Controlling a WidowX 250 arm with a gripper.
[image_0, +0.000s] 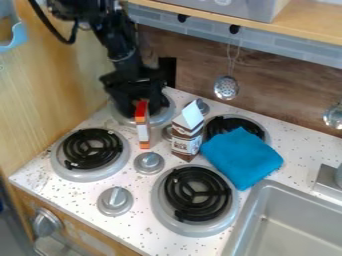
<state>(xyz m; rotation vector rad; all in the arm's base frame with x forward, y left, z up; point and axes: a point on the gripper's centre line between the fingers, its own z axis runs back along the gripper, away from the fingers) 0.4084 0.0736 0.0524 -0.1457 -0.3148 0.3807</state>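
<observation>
The black gripper (137, 95) hangs over the back left burner, at the upper left of the counter. Right at its lower end is a narrow box (143, 126) with an orange-red top, a white middle and an orange bottom, standing about upright. Whether the gripper holds or only nears the box, I cannot tell. To the right of the box stands a brown and white milk carton (186, 137) with a peaked white top. A blue folded cloth (242, 156) lies right of the carton, partly over the back right burner (232, 125).
Two front burners, left (92, 149) and right (196, 194), have silver knobs (149, 162) between and beside them. A metal sink (294, 220) is at the lower right. A slotted ladle (226, 88) hangs on the back wall, below a wooden shelf (314, 31). A wooden panel (47, 95) bounds the left.
</observation>
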